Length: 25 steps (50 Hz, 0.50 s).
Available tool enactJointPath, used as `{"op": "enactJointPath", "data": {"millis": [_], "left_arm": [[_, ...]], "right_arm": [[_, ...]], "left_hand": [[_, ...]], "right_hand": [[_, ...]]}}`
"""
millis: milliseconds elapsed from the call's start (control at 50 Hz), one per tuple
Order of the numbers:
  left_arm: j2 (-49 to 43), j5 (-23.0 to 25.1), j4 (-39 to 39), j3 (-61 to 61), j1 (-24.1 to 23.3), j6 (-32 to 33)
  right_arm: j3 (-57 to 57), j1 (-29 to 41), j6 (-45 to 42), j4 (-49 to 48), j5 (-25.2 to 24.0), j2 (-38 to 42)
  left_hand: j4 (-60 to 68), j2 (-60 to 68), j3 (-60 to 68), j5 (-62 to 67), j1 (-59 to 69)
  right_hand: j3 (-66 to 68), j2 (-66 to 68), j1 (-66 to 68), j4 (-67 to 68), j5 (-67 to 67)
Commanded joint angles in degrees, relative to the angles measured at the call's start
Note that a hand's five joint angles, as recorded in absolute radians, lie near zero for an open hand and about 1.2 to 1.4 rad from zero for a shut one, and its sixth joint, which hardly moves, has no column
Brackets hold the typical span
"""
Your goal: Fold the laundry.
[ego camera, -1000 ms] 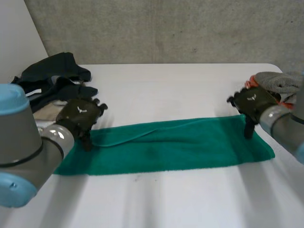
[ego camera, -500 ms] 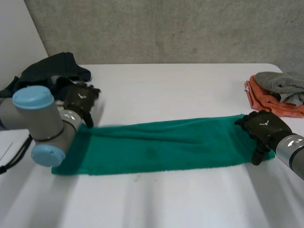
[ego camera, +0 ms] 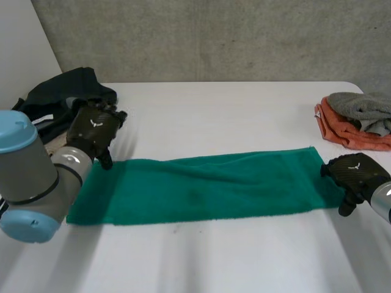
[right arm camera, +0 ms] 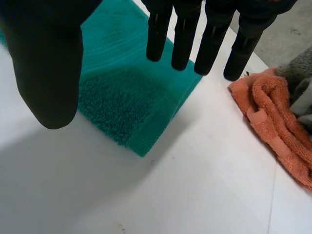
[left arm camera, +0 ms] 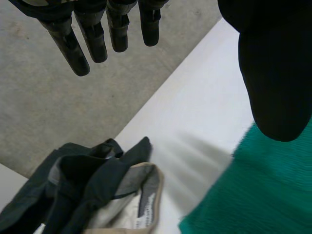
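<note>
Head view: the towel (ego camera: 208,186) lies flat on the tabletop (ego camera: 232,116) as one long strip running from side to side. It looks doubled lengthwise, so I judge one fold done and the crosswise folds left to do. Dark clothes (ego camera: 61,97) sit at the far left, and an orange cloth (ego camera: 348,131) with a grey cloth (ego camera: 363,105) on it sits at the far right. Whether those piles are done, I cannot tell. The left hand (ego camera: 93,129) is at the towel's far left corner. The right hand (ego camera: 354,177) is at the towel's right end, near its front corner. Neither hand has any cloth lifted.

Left wrist view: the left hand's fingers (left arm camera: 95,34) are straight and spread and hold nothing. The towel's corner (left arm camera: 258,195) lies flat beneath the thumb (left arm camera: 273,73), apart from the fingertips, which reach out past it over bare tabletop. The dark clothes (left arm camera: 83,175) lie just beyond that corner.

Right wrist view: the right hand's fingers (right arm camera: 185,39) are also straight, with the thumb (right arm camera: 48,63) held wide and nothing pinched. The towel's corner (right arm camera: 131,97) lies flat under the palm, between thumb and fingertips, not yet taken. The orange cloth (right arm camera: 273,122) lies well off to the side of the fingers.
</note>
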Motion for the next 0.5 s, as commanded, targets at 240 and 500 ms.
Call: {"op": "enactJointPath", "data": {"millis": [240,500], "left_arm": [[2.52,0.08,0.05,-1.29,-1.20,-0.18],[6.74,0.17,-0.04,-3.75,-1.20,-0.61]], "right_arm": [[-0.83,-8.71,-1.27,-10.30,4.35,3.17],[0.22,-15.05,-4.02,-8.46,-8.63,-0.51]], "left_hand": [[0.22,0.09,-0.07,-0.94,0.79],[-0.12,-0.25,-0.41,-1.27,0.45]], "right_hand": [[52.49,52.88,52.47,52.57,52.36],[-13.73,-13.34,-13.75,-13.65,-13.86]]}}
